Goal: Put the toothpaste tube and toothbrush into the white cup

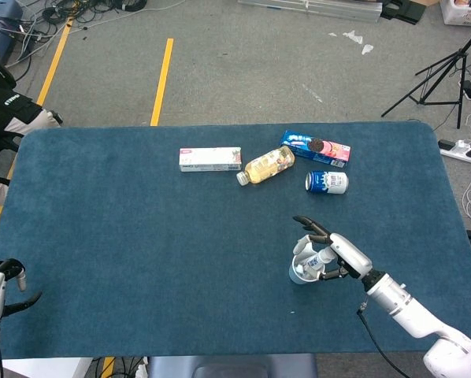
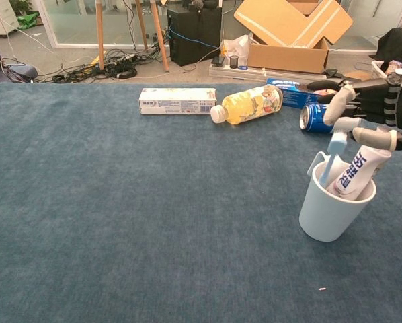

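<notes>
While our right robot hand hovers over the white cup at about 5 o'clock on the blue tabletop, the head view shows its fingers spread above the rim, though from here we cannot tell whether they pinch anything. Our left robot hand waits at the 8 o'clock edge, fingers apart and empty. A toothpaste box, a juice bottle, a cookie pack and a can lie toward 12 o'clock.

In the chest view, the toothpaste tube leans inside the white cup toward 1 o'clock, and the toothbrush stands in it beside the tube, its head just below the right robot hand, whose fingers look parted around it. We judge both items are in, so the placing step is closing. Next, we would lift that hand straight up without snagging the brush.
</notes>
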Controlling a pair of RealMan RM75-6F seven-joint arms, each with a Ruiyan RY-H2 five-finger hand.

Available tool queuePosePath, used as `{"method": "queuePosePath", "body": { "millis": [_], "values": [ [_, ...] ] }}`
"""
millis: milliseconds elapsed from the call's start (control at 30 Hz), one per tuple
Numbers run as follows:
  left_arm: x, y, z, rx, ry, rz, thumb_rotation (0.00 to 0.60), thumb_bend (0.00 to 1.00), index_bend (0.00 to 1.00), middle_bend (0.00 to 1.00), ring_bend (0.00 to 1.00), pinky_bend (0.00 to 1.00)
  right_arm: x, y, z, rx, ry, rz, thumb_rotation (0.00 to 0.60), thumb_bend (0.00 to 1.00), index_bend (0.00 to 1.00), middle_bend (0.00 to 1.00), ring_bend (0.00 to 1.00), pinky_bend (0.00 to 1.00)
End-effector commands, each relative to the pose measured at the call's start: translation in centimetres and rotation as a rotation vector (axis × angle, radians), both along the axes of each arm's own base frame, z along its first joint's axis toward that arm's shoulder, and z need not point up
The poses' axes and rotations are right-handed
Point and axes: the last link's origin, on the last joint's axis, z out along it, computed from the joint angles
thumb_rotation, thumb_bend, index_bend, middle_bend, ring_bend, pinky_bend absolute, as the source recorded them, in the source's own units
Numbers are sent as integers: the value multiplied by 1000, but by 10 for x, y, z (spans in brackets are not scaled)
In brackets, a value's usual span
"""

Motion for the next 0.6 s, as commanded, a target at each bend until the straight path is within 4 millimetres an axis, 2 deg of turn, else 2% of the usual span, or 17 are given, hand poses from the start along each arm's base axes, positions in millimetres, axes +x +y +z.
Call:
{"method": "queuePosePath", "body": {
  "millis": [33, 200, 333, 467, 600],
  "values": [
    [0, 0, 0, 1, 0, 0, 600, 0, 707, 452, 389, 351, 0, 0, 0, 1, 2, 0, 600, 263, 413, 63, 0, 110],
    [0, 0, 1, 4, -2, -2, 600, 0, 707, 452, 389, 351, 1, 2, 6, -14, -13, 10, 600, 258, 396, 60, 0, 110],
    [0, 0, 1, 5, -1, -1, 600, 0, 707, 452, 389, 351, 5, 6, 19, -63, -8, 45, 600, 258, 395, 60, 0, 110],
    [1, -1, 0, 5, 2, -5, 600, 0, 707, 452, 389, 351, 7, 12, 38, -179, 80, 86, 600, 256, 392, 60, 0, 110],
    [2, -1, -1, 1, 9, -10, 600, 0, 704, 453, 389, 351, 5, 18, 54, -329, 242, 115, 600, 249, 377, 60, 0, 110]
  ]
}}
